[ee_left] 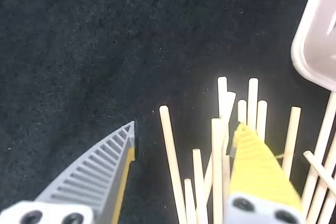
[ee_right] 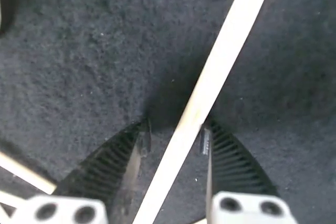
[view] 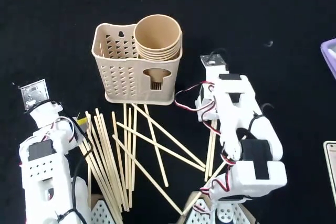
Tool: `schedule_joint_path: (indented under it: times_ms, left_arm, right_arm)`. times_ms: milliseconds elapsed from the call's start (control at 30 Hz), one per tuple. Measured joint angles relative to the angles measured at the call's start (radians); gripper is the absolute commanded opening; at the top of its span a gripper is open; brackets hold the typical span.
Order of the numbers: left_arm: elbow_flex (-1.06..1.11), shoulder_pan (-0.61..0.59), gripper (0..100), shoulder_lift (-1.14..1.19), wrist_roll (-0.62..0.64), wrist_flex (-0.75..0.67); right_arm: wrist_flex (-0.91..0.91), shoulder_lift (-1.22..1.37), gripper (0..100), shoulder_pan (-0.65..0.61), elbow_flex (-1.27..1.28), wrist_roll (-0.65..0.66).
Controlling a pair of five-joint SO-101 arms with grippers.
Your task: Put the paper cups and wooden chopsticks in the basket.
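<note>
Astride two chopsticks (ee_right: 220,61) with the right gripper (ee_right: 170,136), fingers parted narrowly either side, the sticks flat on the table (view: 63,24) near the basket (view: 121,82), long axes threading the gap; left gripper (ee_left: 186,126) spread wide.

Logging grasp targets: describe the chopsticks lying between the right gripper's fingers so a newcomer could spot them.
Start at the beige basket mid-table, then move to the right arm beside it. The two chopsticks lie between the open fingers of the right gripper, set apart from the crisscrossed heap nearer the left arm.
</note>
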Motion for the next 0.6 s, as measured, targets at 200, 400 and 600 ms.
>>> schedule_joint_path:
  times_ms: [200,400,600]
  left_arm:
    - [0.000,0.000,29,0.000,0.000,0.000]
    - [0.000,0.000,29,0.000,0.000,0.000]
    - [0.000,0.000,29,0.000,0.000,0.000]
  right_arm:
    - [0.018,0.003,2.7,0.069,-0.012,0.086]
    - [0.017,0.008,1.2,0.137,-0.012,0.178]
    - [0.017,0.009,1.2,0.143,-0.012,0.218]
